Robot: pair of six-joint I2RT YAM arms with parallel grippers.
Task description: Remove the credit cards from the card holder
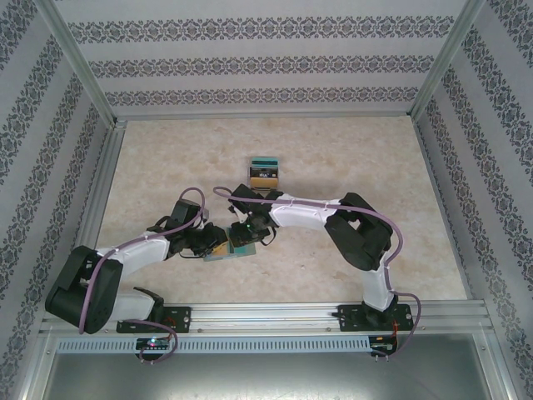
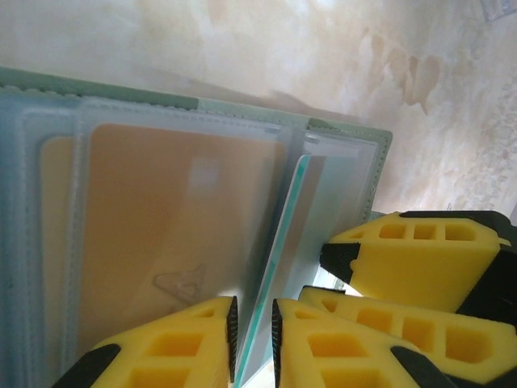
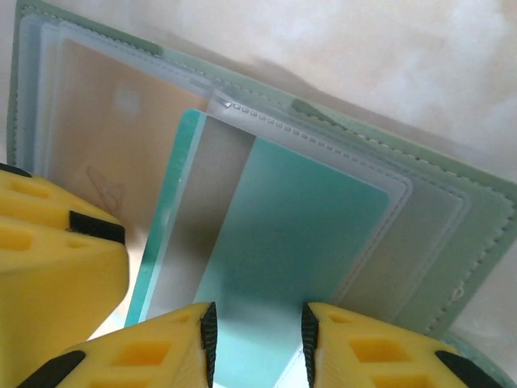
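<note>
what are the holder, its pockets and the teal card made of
The holder looks like soft faux leather or fabric: matte grey-green, stitched edge. The pockets seem clear flexible plastic film, slightly frosted; the orange card shows through. The teal card looks like thin stiff plastic, smooth.

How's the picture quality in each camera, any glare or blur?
Top external: even light, no glare. Left wrist: the card holder shows a pale sheen over the orange card. Right wrist: soft shadow on the table beyond the card holder; teal card has a pale sheen low down.
</note>
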